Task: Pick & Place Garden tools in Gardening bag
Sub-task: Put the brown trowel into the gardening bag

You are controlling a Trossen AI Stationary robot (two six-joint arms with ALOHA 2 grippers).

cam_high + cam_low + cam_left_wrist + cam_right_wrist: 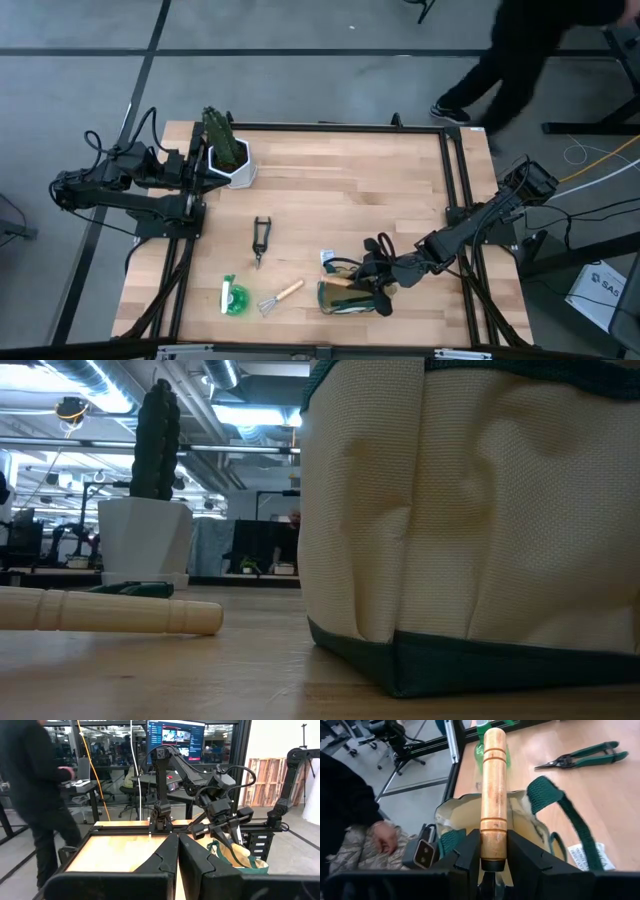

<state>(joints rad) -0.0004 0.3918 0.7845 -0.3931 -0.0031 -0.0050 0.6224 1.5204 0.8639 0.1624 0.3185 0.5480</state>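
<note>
The left gripper [177, 865] waits at the table's left edge beside a white-potted green plant [227, 150], fingers together. On the pale wooden table [340, 190] lie a bright green round item [233, 297], a wooden-handled mini rake [279, 296] and black pruning shears [261, 239]. At the right, the right gripper [493, 857] is clamped on a stiff wooden tool handle [493, 790] over the soft tan fabric gardening bag with green trim [350, 293]; the bag looks floppy. A person [37, 795] walks through the workshop beyond.

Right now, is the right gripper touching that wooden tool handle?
Touching. The right wrist view shows the right gripper shut on the wooden handle, a finger pressed against each side, above the open gardening bag.
</note>
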